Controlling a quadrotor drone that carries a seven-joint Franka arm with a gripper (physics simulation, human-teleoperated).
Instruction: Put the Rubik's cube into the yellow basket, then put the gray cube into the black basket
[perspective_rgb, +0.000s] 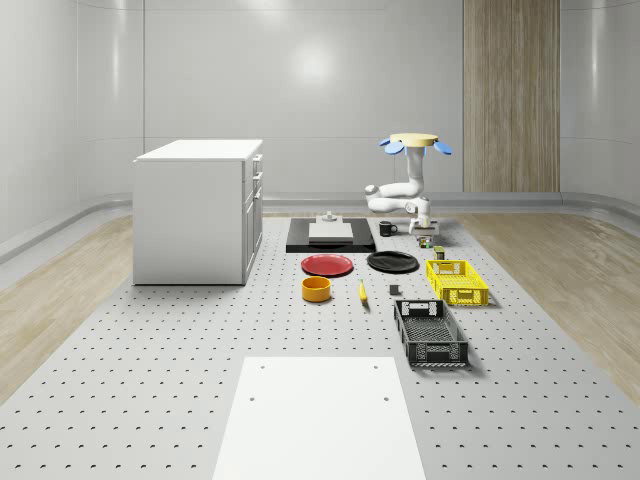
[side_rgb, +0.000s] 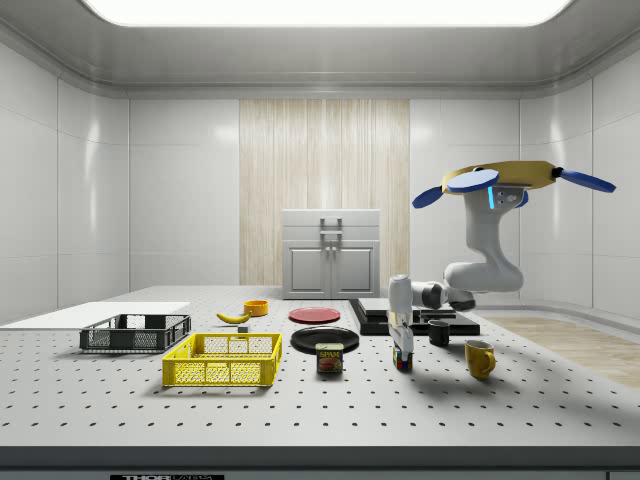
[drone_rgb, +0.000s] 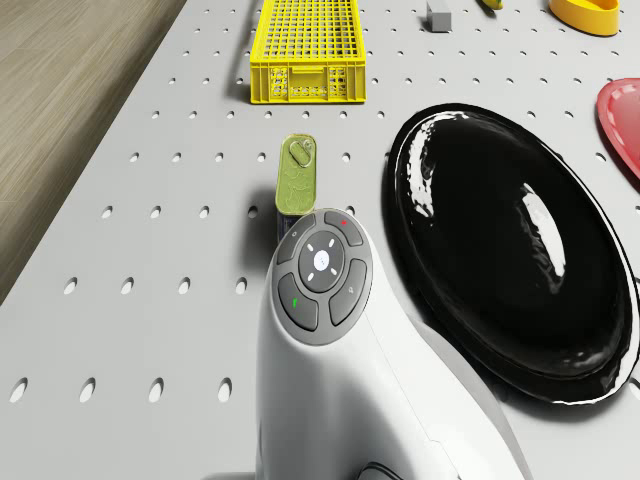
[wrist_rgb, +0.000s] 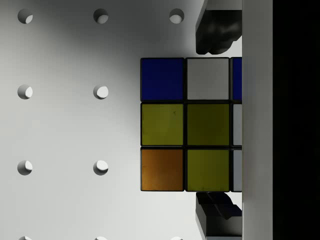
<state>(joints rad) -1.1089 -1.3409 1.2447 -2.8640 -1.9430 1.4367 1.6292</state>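
Fingers (wrist_rgb: 215, 120) straddling Rubik's cube (wrist_rgb: 185, 125), grip unclear, cube partly cut off, drone (side_rgb: 505, 180) hovering above

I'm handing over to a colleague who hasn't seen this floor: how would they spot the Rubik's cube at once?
Start at the yellow basket on the perforated floor. In the side view, go right past the Spam can to the white arm under the hovering drone. The Rubik's cube sits at the pincer, the one multicoloured tiled block.
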